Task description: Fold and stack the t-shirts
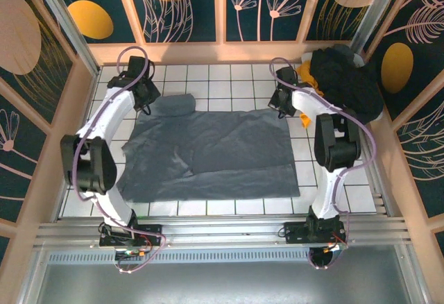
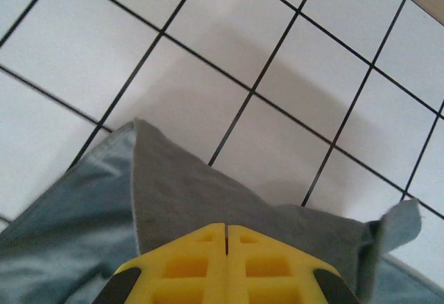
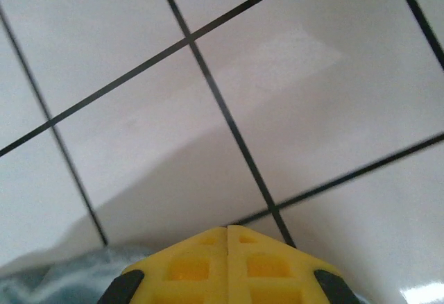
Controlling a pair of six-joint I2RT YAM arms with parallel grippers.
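The left gripper (image 2: 226, 232) has its yellow fingers pressed together on a raised fold of the grey shirt (image 1: 215, 155); the cloth tents up to the tips. The right gripper (image 3: 227, 232) is also pressed together. Grey cloth lies just beside its left finger, but whether any is caught cannot be told.

From above, the grey shirt lies spread flat in the middle of the tiled table (image 1: 229, 75). The left gripper is at its far left corner, beside a bunched sleeve (image 1: 173, 104), and the right gripper at its far right corner.

A black shirt (image 1: 347, 75) is heaped in the far right corner of the table with an orange shirt (image 1: 306, 75) touching it, near the right arm. Bare tiles run along the far edge between the grippers and down the right side. The shirt's near edge lies close to the table's near edge.
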